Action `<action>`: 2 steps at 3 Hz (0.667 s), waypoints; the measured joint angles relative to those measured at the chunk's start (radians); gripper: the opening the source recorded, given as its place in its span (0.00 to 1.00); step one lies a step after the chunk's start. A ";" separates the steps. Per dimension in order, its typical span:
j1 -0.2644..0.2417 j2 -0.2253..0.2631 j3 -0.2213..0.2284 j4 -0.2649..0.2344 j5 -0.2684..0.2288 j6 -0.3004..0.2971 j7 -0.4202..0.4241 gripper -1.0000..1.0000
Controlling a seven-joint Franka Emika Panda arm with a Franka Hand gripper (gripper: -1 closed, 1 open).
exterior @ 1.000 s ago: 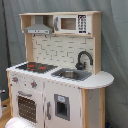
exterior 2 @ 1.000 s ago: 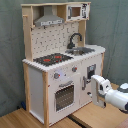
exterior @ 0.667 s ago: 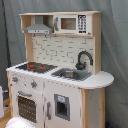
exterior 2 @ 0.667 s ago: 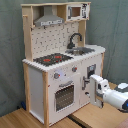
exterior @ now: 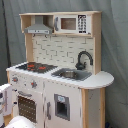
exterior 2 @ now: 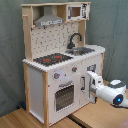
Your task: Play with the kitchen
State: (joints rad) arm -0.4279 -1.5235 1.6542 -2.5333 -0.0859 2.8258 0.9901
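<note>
We see the kitchen (exterior 2: 62, 60) standing upright on a wooden floor (exterior 2: 30, 120) before a grey curtain (exterior 2: 112, 35); its hob (exterior 2: 52, 59) and sink (exterior 2: 82, 50) sit on the countertop, and the oven door (exterior 2: 65, 95) fills the lower front. In the second exterior view our gripper (exterior 2: 90, 82) comes in from the second exterior view's right, level with the cabinet door (exterior 2: 89, 82) beside the oven, touching or just short of it; its jaws stand wide open. The door handle (exterior 2: 82, 83) runs vertically, just toward the oven from the tip. Compared with a second ago, the arm has pushed in closer to the front panel.
</note>
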 joint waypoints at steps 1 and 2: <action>-0.077 0.000 0.015 0.003 -0.016 0.062 0.000 1.00; -0.147 0.000 0.023 0.015 -0.031 0.140 -0.001 1.00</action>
State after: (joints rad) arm -0.5745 -1.5235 1.6771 -2.5186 -0.1170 2.9661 0.9891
